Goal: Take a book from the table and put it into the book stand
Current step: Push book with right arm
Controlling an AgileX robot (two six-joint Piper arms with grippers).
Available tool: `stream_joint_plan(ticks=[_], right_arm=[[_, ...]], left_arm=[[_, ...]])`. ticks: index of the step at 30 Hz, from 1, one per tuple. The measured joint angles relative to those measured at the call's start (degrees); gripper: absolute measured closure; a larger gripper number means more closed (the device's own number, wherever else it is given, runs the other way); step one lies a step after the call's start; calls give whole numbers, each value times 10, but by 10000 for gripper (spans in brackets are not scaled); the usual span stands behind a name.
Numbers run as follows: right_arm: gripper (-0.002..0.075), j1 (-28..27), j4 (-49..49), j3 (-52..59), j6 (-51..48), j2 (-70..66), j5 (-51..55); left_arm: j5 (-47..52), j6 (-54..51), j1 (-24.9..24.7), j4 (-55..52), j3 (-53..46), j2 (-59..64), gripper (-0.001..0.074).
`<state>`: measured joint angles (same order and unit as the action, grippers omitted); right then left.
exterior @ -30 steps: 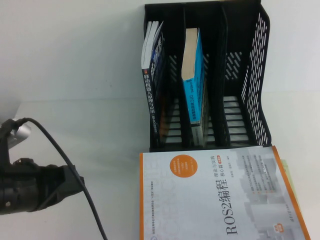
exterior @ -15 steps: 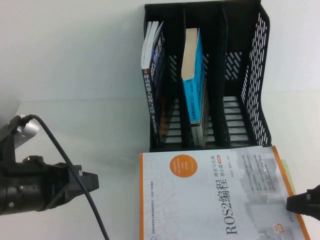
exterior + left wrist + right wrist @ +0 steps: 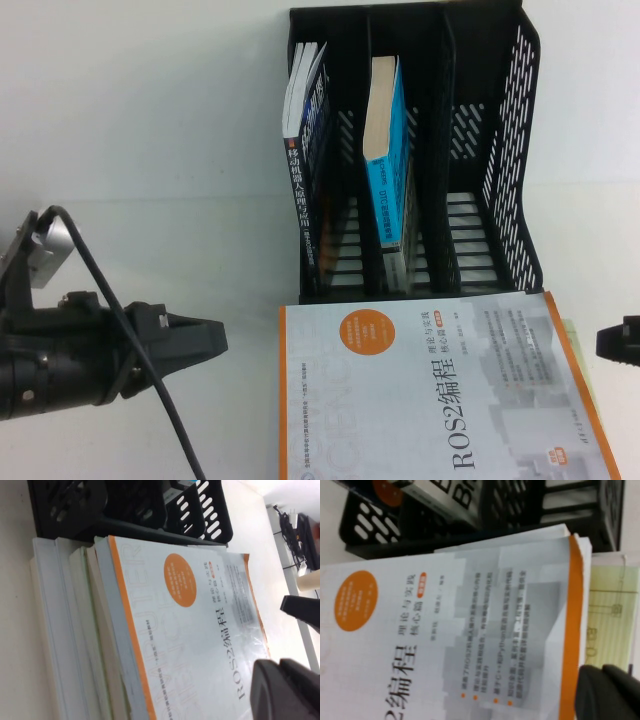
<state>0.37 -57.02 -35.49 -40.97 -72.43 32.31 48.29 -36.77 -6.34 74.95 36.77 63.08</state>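
Note:
A large white book with an orange border and "ROS2" on its cover (image 3: 430,390) lies on top of a stack in front of the black book stand (image 3: 515,150). It also shows in the left wrist view (image 3: 190,630) and the right wrist view (image 3: 470,630). My left gripper (image 3: 215,342) is shut and empty, just left of the book's left edge, pointing at it. My right gripper (image 3: 615,342) is shut and empty, at the book's right edge, just off it. The stand's right slot (image 3: 465,200) is empty.
A dark blue and white book (image 3: 305,150) stands in the stand's left slot and a light blue book (image 3: 385,150) in the middle slot. Several books lie stacked under the top one (image 3: 65,630); a pale green one (image 3: 610,615) sticks out on the right.
My left gripper has moved right, closer to the book's left edge. My right gripper came in over the book's right edge, then drew back to the right and slightly farther.

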Motion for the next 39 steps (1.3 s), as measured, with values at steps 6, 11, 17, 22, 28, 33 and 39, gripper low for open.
stream_joint_plan(ticks=[6,11,17,22,28,33,39], right_arm=[[728,0,53,-3,28,-19,-12],[728,0,58,-4,33,-67,-1],[728,0,34,-5,18,-92,24],[728,0,21,-5,11,-92,30],[728,0,2,-5,7,-92,37],[728,0,-20,-5,-2,-92,45],[728,0,-22,-5,-3,-92,46]], left_arm=[[0,-8,0,3,0,0,737],[0,-12,0,3,0,0,737],[0,-15,0,3,0,0,737],[4,-15,0,6,0,0,737],[4,-15,0,27,0,0,738],[13,-15,0,62,0,0,715],[18,-17,0,107,0,0,519]])
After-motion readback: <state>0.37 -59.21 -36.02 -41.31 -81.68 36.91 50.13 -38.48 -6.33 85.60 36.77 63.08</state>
